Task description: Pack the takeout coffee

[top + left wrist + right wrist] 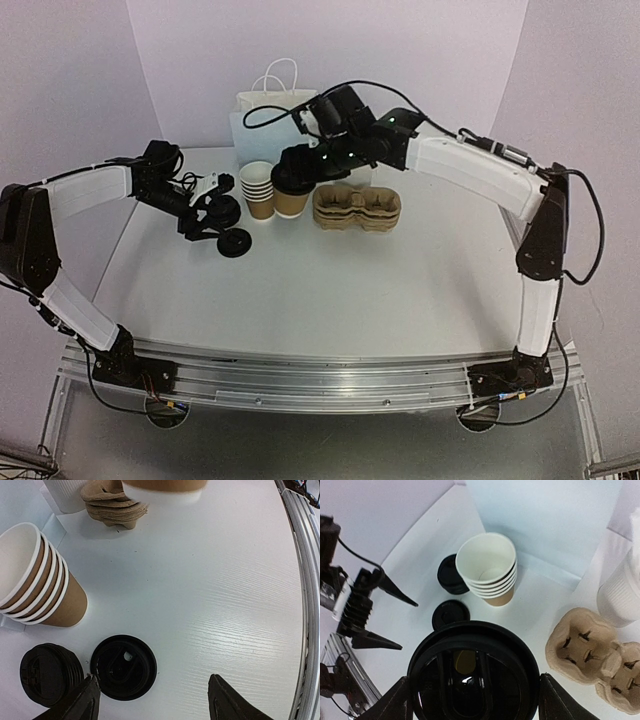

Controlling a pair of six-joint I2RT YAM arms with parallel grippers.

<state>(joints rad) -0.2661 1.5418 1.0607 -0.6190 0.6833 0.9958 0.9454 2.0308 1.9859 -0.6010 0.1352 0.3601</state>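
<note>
Right wrist view: right gripper (472,680) is clamping a lid (470,645) flat, centred over the cup (292,203); left gripper (154,677) is hovering, fingers apart, beside the loose lid (123,666)

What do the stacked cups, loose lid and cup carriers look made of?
Stacked cups: likely paper, matte brown outside, white inside.
Loose lid: probably plastic, black with slight sheen and moulded ridges.
Cup carriers: apparently moulded pulp, rough, tan, fibrous.
</note>
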